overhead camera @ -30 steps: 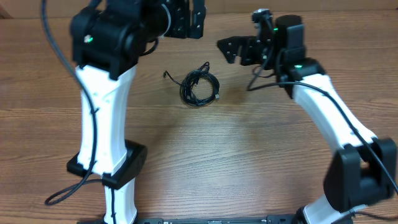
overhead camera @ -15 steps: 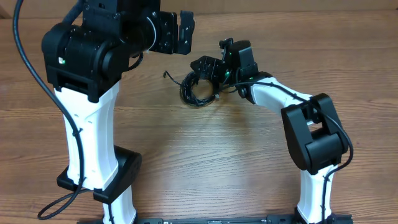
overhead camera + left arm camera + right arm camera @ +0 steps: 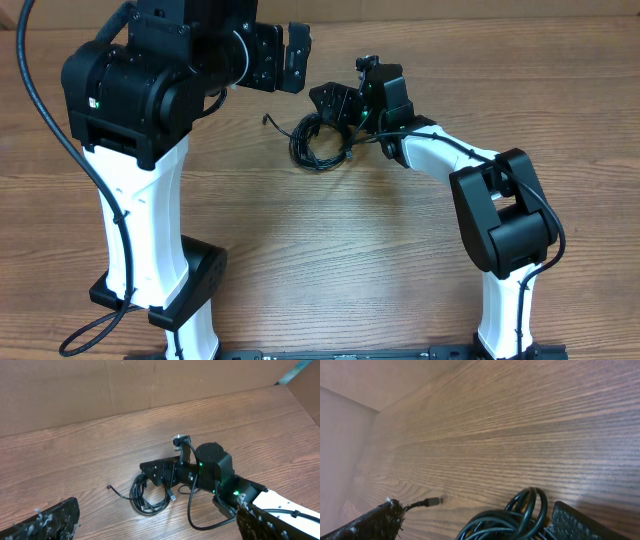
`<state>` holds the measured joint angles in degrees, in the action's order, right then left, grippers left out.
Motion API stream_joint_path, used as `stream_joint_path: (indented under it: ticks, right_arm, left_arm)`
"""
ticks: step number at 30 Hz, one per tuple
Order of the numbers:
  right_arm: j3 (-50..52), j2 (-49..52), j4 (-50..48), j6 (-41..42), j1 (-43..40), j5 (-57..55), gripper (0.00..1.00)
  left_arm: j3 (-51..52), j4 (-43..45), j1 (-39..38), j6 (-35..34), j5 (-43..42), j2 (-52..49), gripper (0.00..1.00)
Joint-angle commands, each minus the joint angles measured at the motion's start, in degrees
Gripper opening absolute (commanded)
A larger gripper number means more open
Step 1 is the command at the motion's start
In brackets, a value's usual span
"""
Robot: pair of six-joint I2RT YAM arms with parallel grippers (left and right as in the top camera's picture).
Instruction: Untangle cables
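While the cables (image 3: 320, 143) lay coiled on the desk (image 3: 350, 250), the right gripper (image 3: 328, 105) stood at their upper right edge, its fingers (image 3: 375, 522) apart and straddling the loops. The left gripper (image 3: 284, 58), likewise spread wide, hung above and to the left of the cables. The step in hand appeared to be the first grasp; the next move called for closing on one strand.

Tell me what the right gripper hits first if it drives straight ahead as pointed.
The coil of black cables: the wrist view shows it just ahead, between the open fingers of the right gripper. Depth is unclear, so it may only skim the top loop; beyond lies the wooden table.
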<state>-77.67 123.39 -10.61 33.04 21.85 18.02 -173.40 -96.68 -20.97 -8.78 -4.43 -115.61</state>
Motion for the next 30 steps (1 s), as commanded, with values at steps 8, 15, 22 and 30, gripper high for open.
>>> stream_joint_path:
  ticks: [8, 15, 22, 30]
  right_arm:
    - [-0.02, 4.90, -6.84, 2.49, 1.86, -1.46, 0.94]
    - [-0.04, 6.62, -8.07, 2.75, 2.91, -1.44, 0.09]
    - [-1.20, 1.29, -6.05, 2.51, 2.56, 2.45, 0.04]
    - [-1.20, -14.25, 7.87, -5.40, 1.33, -1.73, 0.04]
  left_arm:
    - [-0.57, -0.11, 0.31, 1.11, 0.35, 1.36, 1.00]
    - [-0.57, -0.11, 0.31, 2.64, 0.39, 1.38, 0.99]
    - [-0.55, -0.11, 0.33, 2.64, 0.44, 1.38, 1.00]
    - [-0.33, -0.11, 0.37, 3.87, 0.90, 1.36, 1.00]
